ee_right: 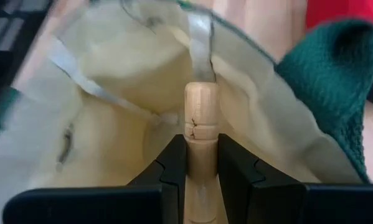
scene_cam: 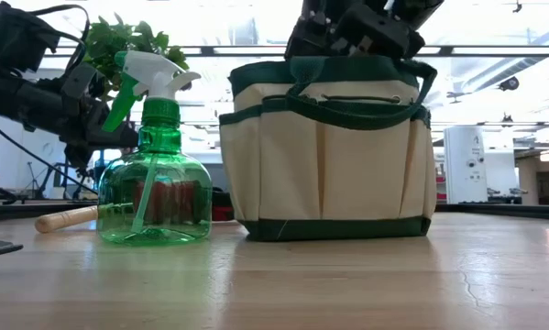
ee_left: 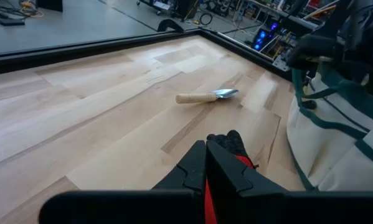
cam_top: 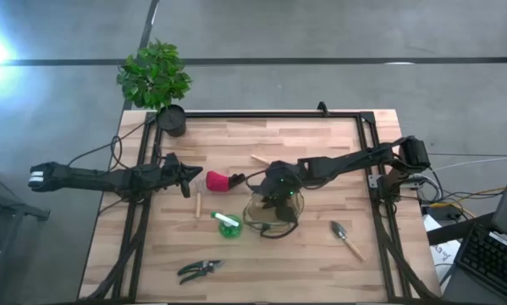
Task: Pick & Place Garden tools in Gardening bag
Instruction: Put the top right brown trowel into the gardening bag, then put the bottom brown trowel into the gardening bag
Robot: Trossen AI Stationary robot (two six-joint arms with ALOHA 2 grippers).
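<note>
Over table (cam_top: 321, 161), right end effector (cam_top: 278, 193) above bag (cam_top: 274, 213)

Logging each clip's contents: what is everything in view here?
bag: one, tan with green trim, table centre
spray bottle: one, green, just left of bag
shears: one, dark, near front edge
trowel: one, silver and wood, right of bag
second trowel: one, silver and wood, behind bag
hand rake: one, wooden handle, left of bottle
held tool: one, wooden handle, inside bag
red-and-black item: one, left of bag
plant: one, green, black pot, back-left corner
left gripper: shut, empty, near red-and-black item
right gripper: over bag, shut on held tool
</note>
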